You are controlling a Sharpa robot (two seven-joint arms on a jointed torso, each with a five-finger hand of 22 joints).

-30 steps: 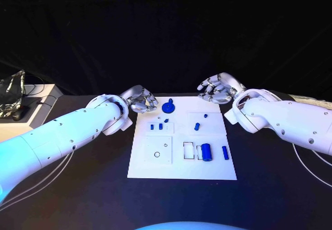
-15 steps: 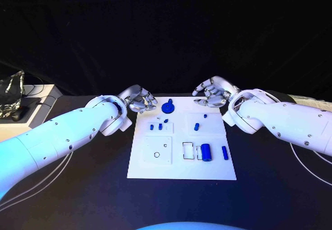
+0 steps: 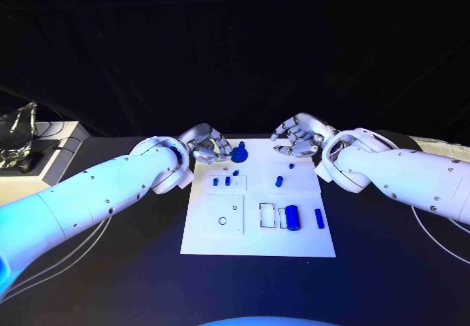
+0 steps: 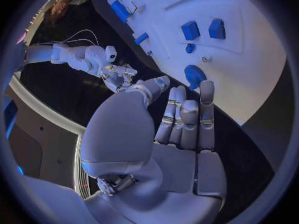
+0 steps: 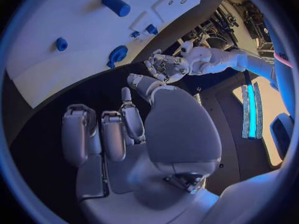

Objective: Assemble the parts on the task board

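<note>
Task board (image 3: 257, 234): white plate, mid-table before you | parts: blue round knobbed piece (image 3: 239, 153) at far edge, large cylinder (image 3: 292, 216) near the front | left hand (image 3: 208, 148): empty, fingers loosely apart, just beside knobbed piece | right hand (image 3: 299, 136): empty, fingers spread, over far right corner.

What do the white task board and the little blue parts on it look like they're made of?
The task board looks like rigid white plastic or painted sheet, matte: flat, even and glare-free. The blue parts, such as the large cylinder and the round knob-like piece, look like moulded or printed plastic: uniform colour, soft sheen. Neither material is certain from looks alone.
</note>
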